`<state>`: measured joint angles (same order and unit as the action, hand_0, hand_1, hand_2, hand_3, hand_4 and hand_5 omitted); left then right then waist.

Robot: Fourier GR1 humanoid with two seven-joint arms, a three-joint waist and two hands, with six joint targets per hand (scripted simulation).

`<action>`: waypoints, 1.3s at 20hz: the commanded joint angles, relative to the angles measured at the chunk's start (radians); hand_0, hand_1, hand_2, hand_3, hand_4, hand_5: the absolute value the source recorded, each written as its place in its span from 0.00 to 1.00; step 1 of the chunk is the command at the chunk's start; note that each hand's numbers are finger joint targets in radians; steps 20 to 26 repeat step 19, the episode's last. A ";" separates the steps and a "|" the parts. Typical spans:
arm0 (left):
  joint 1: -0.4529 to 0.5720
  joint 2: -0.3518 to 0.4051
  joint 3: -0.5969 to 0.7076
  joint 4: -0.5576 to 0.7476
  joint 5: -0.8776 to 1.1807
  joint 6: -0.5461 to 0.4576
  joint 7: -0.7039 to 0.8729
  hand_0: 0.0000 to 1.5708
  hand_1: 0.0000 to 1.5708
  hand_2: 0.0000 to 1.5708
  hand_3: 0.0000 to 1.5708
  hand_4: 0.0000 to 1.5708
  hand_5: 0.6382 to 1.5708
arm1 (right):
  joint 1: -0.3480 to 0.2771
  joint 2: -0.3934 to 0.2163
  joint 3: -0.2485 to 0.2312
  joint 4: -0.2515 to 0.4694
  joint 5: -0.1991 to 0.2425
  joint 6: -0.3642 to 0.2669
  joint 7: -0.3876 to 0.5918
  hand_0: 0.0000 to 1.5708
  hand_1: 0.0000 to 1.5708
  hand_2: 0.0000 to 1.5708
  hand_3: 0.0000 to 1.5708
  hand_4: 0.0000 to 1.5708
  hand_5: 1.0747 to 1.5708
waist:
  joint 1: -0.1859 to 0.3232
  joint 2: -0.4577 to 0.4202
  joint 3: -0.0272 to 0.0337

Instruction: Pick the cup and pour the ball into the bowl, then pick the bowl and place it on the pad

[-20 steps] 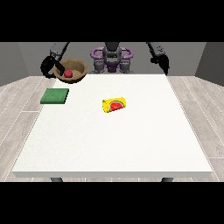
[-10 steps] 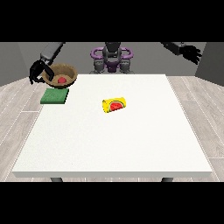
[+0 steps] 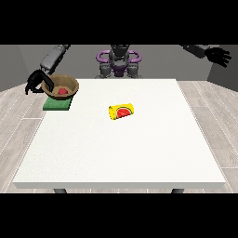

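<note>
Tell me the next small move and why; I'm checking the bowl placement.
Probably lower the bowl a little onto the pad, then let go. The hand at the view's left holds the bowl by its rim over the pad, the ball is inside, and the cup lies on the table.

Matt white table (image 3: 139,148), faintly speckled, smooth. Brown bowl (image 3: 69,84), wood-like with a dull finish; red ball (image 3: 61,91) inside, matt. Flat green pad (image 3: 53,105), soft-looking, perhaps cloth or foam, no shine. Yellow cup (image 3: 122,111) lying on its side, smooth like plastic, printed with a watermelon slice. Black hand at the view's left (image 3: 35,82) and black hand at the view's right (image 3: 218,56), matt, plastic-like. Pale plank floor (image 3: 18,121), wood grain, dull.
</note>
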<state>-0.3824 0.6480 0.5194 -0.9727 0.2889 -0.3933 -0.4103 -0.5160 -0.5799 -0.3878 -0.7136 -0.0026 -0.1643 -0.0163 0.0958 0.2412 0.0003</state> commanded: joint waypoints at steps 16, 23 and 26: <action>0.008 -0.177 -0.197 -0.230 -0.022 0.104 0.264 0.00 0.00 0.00 0.00 0.57 0.99 | -0.109 -0.115 0.025 0.196 0.033 0.098 0.124 0.00 0.00 0.00 0.00 0.00 0.57 | 0.020 -0.227 0.0011; 0.066 -0.185 -0.185 -0.103 -0.070 0.126 0.212 0.00 0.00 0.00 0.00 0.57 0.99 | -0.183 -0.003 0.078 0.075 0.009 0.160 0.174 0.00 0.00 0.00 0.00 0.30 0.72 | -0.066 -0.360 -0.0033; 0.066 -0.185 -0.185 -0.103 -0.070 0.126 0.212 0.00 0.00 0.00 0.00 0.57 0.99 | -0.183 -0.003 0.078 0.075 0.009 0.160 0.174 0.00 0.00 0.00 0.00 0.30 0.72 | -0.066 -0.360 -0.0033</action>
